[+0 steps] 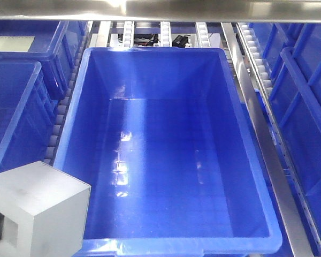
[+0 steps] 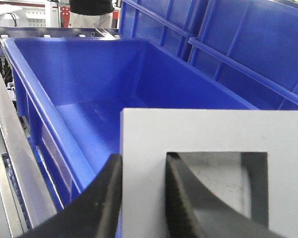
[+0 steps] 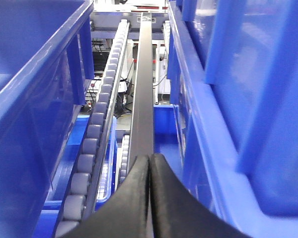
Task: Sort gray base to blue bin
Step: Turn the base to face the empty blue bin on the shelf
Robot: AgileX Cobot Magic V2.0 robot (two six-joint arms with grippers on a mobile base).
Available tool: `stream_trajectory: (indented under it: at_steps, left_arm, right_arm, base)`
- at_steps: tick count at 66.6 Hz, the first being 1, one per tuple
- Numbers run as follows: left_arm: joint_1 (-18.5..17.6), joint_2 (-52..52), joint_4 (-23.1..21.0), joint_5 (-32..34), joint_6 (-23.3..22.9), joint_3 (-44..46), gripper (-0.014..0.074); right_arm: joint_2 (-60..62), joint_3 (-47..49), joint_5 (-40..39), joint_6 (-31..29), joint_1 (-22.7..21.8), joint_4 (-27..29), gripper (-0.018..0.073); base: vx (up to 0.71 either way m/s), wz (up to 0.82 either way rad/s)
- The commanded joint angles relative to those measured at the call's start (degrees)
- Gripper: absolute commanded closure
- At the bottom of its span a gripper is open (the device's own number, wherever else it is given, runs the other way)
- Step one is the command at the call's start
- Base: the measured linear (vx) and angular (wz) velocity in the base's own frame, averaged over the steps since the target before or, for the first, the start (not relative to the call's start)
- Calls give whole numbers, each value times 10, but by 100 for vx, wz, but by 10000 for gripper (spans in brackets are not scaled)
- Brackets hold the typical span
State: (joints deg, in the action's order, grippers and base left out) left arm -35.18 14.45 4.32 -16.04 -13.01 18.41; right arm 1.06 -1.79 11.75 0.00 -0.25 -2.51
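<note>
Left gripper [image 2: 144,161] is clamped on one wall of the gray base [image 2: 213,131]: one finger outside, the other inside the square recess, with the recess facing the wrist cam. The base is held up at the near-left corner of the blue bin [image 1: 155,51], overlapping the rim in the front view, and the bin sits on the roller tracks [image 1: 127,32] between other blue crates [image 1: 10,107]. Right gripper [image 3: 150,168] has its jaws pressed tip to tip over a dark rail [image 3: 144,74] that runs beside a roller track, crates either side.
</note>
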Motion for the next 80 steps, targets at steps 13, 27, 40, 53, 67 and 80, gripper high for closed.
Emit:
stream_trajectory:
  at_steps: [13,27,40,53,67,80]
  left_arm:
    - [-3,5,-5,64,-3,17,604]
    - [-3,5,-5,64,-3,17,604]
    - [-3,5,-5,64,-3,17,604]
    - [-3,5,-5,64,-3,17,604]
    - [-3,5,-5,64,-3,17,604]
    - [-3,5,-5,64,-3,17,604]
  right_arm:
    - [4,-3,-45,-7,-1,-5,564]
    - [4,-3,-45,-7,-1,-5,564]
    - [4,-3,-45,-7,-1,-5,564]
    - [4,-3,-45,-7,-1,-5,564]
    - [4,-3,-45,-7,-1,-5,564]
    - [4,-3,-47,-7,-1,-5,564]
  base:
    - [5,2]
    - [5,-1]
    - [4,0]
    - [1,0]
    - [0,0]
    - [0,0]
